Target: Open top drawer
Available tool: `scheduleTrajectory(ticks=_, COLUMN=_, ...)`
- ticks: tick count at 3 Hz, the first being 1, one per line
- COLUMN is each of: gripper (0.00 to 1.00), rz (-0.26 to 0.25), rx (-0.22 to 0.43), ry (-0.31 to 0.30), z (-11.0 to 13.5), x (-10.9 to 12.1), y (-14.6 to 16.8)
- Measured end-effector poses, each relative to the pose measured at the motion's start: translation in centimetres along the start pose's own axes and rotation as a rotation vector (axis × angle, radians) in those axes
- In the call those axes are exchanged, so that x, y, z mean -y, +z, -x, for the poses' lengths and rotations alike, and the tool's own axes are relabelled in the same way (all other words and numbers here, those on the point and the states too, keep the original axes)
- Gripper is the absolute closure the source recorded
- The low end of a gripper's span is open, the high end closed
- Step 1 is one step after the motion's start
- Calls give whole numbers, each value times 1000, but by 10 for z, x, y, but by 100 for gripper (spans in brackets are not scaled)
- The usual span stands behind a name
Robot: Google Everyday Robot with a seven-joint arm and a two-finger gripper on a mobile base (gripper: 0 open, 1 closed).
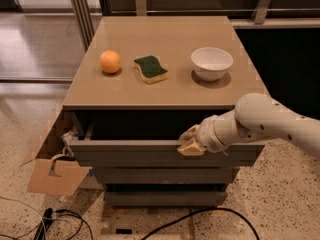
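The top drawer is a wide dark grey handleless drawer under the tan cabinet top. It stands pulled out a short way, with a dark gap behind its front. My gripper comes in from the right on a white arm and sits at the drawer front's upper edge, right of centre, its pale fingertips hooked over the rim.
On the cabinet top lie an orange, a green and yellow sponge and a white bowl. Two shorter grey drawer fronts sit below. A cardboard box stands at the left, cables on the floor.
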State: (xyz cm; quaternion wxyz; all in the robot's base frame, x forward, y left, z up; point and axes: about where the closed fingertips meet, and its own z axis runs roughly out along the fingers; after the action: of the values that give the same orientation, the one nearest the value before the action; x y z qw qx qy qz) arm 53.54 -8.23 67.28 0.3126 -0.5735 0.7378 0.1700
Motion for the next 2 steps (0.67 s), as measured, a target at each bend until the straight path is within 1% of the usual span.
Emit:
scheduleTrajectory(ticks=1, gripper=35, rz=0, rx=0, ry=0, z=0, x=0, y=0)
scheduleTrajectory(ticks=2, gripper=5, rz=0, rx=0, ry=0, z=0, x=0, y=0)
